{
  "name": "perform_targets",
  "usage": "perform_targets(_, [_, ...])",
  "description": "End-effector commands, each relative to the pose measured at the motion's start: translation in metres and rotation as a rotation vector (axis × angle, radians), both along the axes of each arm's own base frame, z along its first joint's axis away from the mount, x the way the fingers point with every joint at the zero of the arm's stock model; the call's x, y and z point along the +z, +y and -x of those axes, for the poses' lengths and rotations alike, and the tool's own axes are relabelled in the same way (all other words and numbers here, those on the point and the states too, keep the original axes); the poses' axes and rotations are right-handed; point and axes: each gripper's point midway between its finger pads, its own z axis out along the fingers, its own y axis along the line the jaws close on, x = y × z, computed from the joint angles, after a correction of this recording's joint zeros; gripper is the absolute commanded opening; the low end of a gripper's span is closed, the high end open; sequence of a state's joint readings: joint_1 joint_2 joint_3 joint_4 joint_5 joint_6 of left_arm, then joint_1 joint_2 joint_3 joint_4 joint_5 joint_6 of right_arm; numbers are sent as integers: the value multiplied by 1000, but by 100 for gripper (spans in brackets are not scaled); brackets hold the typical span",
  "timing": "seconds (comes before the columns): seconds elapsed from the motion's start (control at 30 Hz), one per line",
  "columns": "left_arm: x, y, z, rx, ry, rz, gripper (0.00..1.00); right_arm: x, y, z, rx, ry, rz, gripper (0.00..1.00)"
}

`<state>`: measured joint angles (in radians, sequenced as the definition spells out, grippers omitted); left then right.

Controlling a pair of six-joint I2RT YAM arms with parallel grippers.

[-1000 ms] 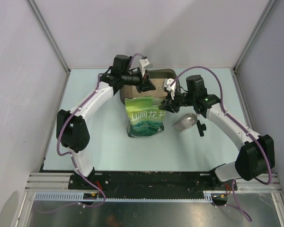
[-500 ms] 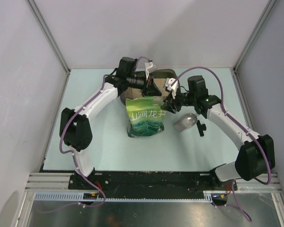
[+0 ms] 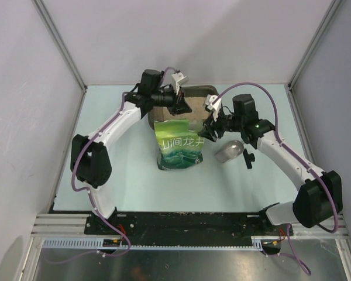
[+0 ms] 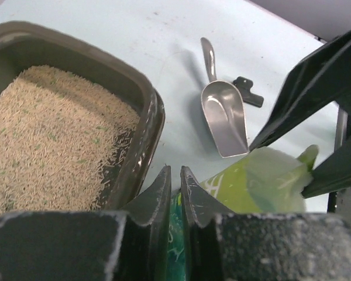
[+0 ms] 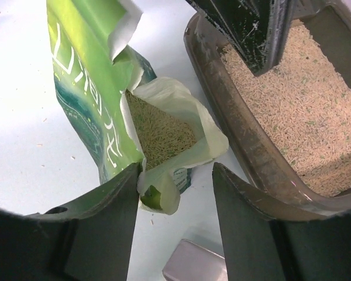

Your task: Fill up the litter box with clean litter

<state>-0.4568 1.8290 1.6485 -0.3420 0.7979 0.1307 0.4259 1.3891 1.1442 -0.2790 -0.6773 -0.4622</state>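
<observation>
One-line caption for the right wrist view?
Open right gripper straddles the lip of the open green bag; the litter box beside it holds clean litter.

the left arm [image 3: 114, 126] and the right arm [image 3: 286, 155] reach forward and bend in toward each other. the left gripper [image 4: 175, 172] has its fingers almost together. the right gripper [image 5: 175, 170] has its fingers wide apart.

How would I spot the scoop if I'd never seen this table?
Find the dark litter box at the far middle of the pale table. A green bag lies just in front of it, and the scoop lies right of that bag. It is the only shiny silver thing there, with a thin handle.
</observation>
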Motion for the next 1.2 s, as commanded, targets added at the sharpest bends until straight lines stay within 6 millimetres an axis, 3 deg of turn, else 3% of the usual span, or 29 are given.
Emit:
perform_targets(0.0, [4,5,-2,46,9,5,16,22,-6,8,-49,-29,-13,57])
perform_targets(0.17, [-12,-7,15,-24,54,8,16,17,3,23,-4,24,-12,41])
perform_targets(0.33, [-18,-19,40,-116,84,26,15,15,15,25,24,47,-37,34])
perform_targets(0.57, [-21,-21,61,-185,116,45,13,11,23,25,56,56,-52,34])
perform_targets(0.77, [-21,-26,77,-251,143,67,12,4,13,24,93,-8,8,33])
perform_targets(0.93, [-22,-28,80,-255,157,67,11,17,9,18,73,-98,19,37])
perform_targets(1.17, [-23,-28,78,-249,162,66,11,17,2,10,-14,-160,99,39])
